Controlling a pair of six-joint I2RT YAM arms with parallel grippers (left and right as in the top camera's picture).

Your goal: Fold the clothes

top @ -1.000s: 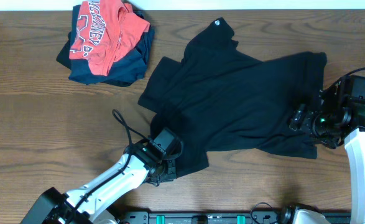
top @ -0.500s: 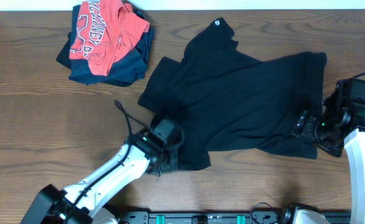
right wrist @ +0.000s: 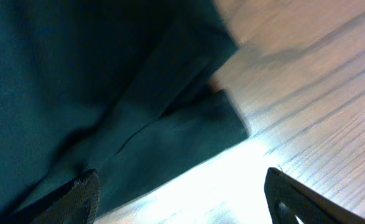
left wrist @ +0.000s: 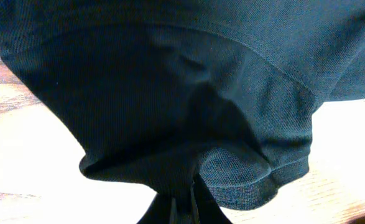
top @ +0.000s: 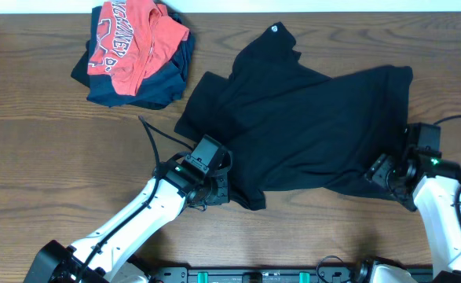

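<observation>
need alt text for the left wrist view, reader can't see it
The left gripper, shut, pinches a bunched fold of the black T-shirt at the bottom centre. The shirt's stitched hem curves across the frame, with the pale wooden table showing on both sides.

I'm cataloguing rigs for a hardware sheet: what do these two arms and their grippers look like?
The left arm and right arm both have white shell links with black joints. The left gripper and right gripper are black blocks, with a small green light by each wrist. A thin black cable loops off the left wrist. The right fingers are dark and blunt-tipped.
</observation>
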